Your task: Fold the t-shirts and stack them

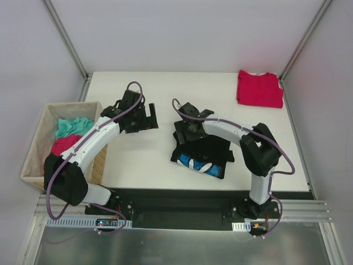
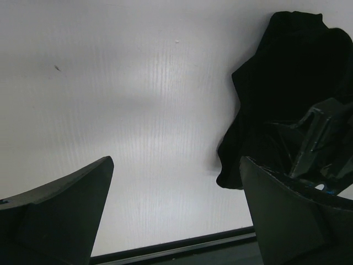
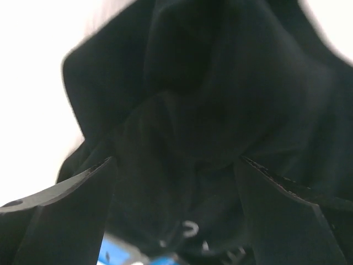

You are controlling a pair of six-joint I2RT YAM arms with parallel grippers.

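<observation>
Flat white tabletop [image 1: 149, 165], pale grey walls [image 1: 182, 33]. Woven tan basket [image 1: 34, 144] at the left edge holds teal cloth [image 1: 74, 127] and red cloth [image 1: 63, 144]. Crumpled black t-shirt with blue-white print [image 1: 212, 152] lies centre-front. Folded crimson-red t-shirt [image 1: 259, 88] sits in the far right corner. Left gripper [image 2: 176, 160] has jaws apart over bare table. Right gripper [image 3: 176, 160] has jaws apart close over the black shirt; contact unclear.

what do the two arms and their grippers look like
The left arm and right arm both have white tubular links between bulky black joints. A thin purple cable loops along each from base to wrist. The left gripper and right gripper are all black, with broad, wedge-shaped matte fingers. No markings are legible.
</observation>
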